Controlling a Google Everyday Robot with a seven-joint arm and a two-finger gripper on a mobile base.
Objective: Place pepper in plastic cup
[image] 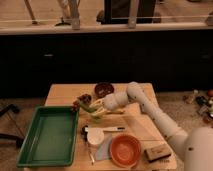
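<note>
My gripper (99, 106) is over the middle of the wooden table (62, 92), at the end of the white arm (150, 110) that reaches in from the lower right. The slender green pepper (85, 105) shows at the gripper's left side, just above the table. The small pale yellow-green plastic cup (98, 114) is right below and against the gripper, partly hidden by it. I cannot tell whether the pepper is held or lies beside the cup.
A green tray (47, 135) fills the table's left front. A dark red lumpy item (83, 98) and a dark brown bowl (104, 89) sit behind the gripper. A white round container (95, 136), an orange bowl (125, 149) and a sponge (157, 151) stand in front.
</note>
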